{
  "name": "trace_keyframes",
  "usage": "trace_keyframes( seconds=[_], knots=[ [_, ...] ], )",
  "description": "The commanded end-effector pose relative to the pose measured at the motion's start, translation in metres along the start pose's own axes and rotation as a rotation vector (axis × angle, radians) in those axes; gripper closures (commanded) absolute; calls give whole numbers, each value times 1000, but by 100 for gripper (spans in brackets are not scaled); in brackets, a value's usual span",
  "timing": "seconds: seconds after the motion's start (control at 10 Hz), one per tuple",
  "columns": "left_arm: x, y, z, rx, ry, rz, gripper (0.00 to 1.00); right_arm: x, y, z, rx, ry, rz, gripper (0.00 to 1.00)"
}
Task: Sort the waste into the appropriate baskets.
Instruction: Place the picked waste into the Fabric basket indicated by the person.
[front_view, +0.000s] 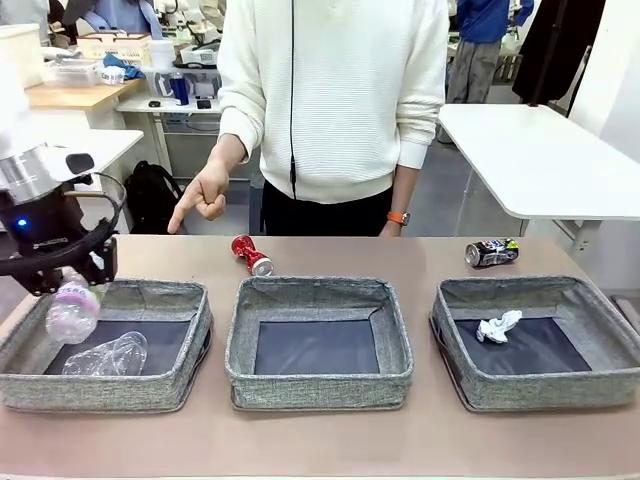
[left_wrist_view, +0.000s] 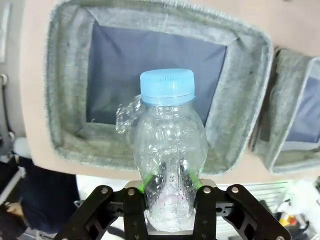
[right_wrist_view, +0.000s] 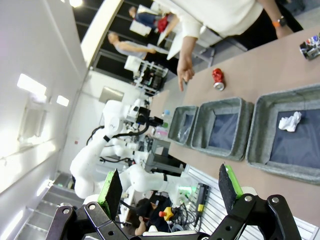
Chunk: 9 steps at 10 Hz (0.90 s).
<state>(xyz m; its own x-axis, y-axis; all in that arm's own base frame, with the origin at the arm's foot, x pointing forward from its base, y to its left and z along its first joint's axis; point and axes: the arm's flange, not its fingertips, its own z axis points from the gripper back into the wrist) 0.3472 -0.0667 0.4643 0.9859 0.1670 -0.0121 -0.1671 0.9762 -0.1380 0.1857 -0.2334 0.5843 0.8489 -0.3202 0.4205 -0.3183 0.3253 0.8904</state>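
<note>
My left gripper (front_view: 62, 272) is shut on a small clear bottle (front_view: 72, 310) with a pink label, which hangs over the left edge of the left basket (front_view: 120, 380). In the left wrist view the blue-capped bottle (left_wrist_view: 170, 145) sits between my green pads (left_wrist_view: 146, 184), above that basket (left_wrist_view: 65, 100). A crushed clear plastic bottle (front_view: 108, 355) lies inside it. The middle basket (front_view: 318, 385) holds nothing. Crumpled white paper (front_view: 498, 326) lies in the right basket (front_view: 540, 385). A crushed red can (front_view: 251, 254) and a crushed black can (front_view: 492, 252) rest on the table behind the baskets. My right gripper (right_wrist_view: 170, 189) is open, high above the table.
A person stands at the far side, one hand (front_view: 200, 200) pointing down toward the table's far left. Bare tabletop (front_view: 400, 250) runs behind the baskets and along the near edge.
</note>
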Motion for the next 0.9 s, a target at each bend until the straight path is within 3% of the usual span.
trace_keyframes(
  seconds=[0.0, 0.5, 0.6, 0.7, 0.8],
  knots=[
    [12, -6, 5, -92, 1, 13, 80, -1, 1, -1, 12, -6, 9, 0],
    [16, -6, 2, -143, 13, 63, 80, -1, 1, -1, 12, -6, 9, 0],
    [16, -6, 2, -149, 12, 68, 22, -1, 1, -1, 12, -6, 9, 0],
    [16, -5, 1, -154, 8, 73, 22, -1, 1, -1, 12, -6, 9, 0],
    [16, -6, 1, -158, 7, 80, 0, -1, 1, -1, 12, -6, 9, 0]
  ],
)
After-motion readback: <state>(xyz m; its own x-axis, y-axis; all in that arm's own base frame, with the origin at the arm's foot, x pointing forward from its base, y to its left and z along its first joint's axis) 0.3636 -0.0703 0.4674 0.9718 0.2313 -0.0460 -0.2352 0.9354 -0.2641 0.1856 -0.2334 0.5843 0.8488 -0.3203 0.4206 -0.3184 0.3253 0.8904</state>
